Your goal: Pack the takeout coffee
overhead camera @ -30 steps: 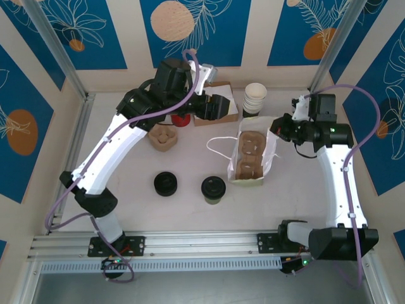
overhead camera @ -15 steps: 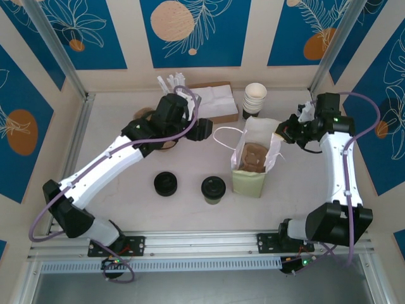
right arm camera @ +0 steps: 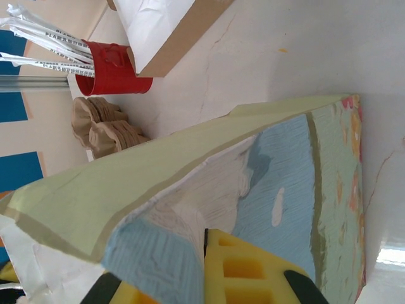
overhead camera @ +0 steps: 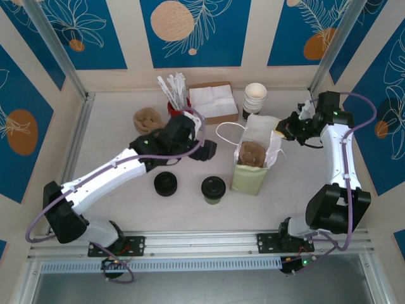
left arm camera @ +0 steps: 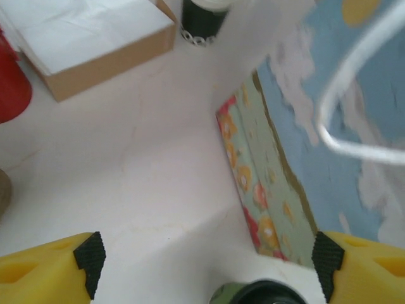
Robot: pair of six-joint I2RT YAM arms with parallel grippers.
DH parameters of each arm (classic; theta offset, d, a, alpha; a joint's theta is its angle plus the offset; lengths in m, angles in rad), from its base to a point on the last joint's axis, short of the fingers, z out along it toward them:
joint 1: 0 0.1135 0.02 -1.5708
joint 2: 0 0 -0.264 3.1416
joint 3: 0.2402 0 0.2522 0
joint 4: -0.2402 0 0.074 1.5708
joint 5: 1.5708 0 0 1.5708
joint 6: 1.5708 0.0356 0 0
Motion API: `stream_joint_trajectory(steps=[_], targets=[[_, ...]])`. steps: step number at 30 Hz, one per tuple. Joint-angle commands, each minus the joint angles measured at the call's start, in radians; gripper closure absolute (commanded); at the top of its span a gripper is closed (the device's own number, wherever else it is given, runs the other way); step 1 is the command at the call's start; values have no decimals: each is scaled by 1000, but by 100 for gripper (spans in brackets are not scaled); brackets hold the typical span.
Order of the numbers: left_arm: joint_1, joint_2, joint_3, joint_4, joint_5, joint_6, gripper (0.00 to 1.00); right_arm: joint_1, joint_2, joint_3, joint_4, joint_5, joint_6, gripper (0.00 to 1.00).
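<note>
While its fingers (left arm camera: 47,278) stand wide apart and empty, the left gripper (overhead camera: 207,151) hovers just left of the paper bag (overhead camera: 248,180); the lidded takeout coffee (overhead camera: 213,189) stands off the bag's near-left corner. The right gripper (overhead camera: 286,132) pinches the bag's right-hand rim. Likely step: reaching for that coffee; next, lower and close around it. Pale table (overhead camera: 190,218), blue leaf-print walls (overhead camera: 101,38).

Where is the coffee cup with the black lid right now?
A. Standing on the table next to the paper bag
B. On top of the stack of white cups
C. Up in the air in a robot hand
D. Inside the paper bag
A: the lidded coffee cup stands on the table, just beside the paper bag and not inside it.
</note>
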Motion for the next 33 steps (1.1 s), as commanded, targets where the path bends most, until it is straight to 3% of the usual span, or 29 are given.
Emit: stream_joint_trajectory(steps=[1, 3, 12, 33], targets=[[-72, -28, -60, 44, -69, 57, 7, 7, -7, -3, 0, -49, -21, 100], [-121, -46, -115, 87, -95, 73, 1, 9, -17, -16, 8, -45, -19, 100], [-254, -46, -256, 184, -132, 45, 1, 8, -40, -28, 12, -30, -19, 100], [-325, 58, -225, 64, -187, -203, 5, 8, -46, -68, 40, -33, -24, 100]])
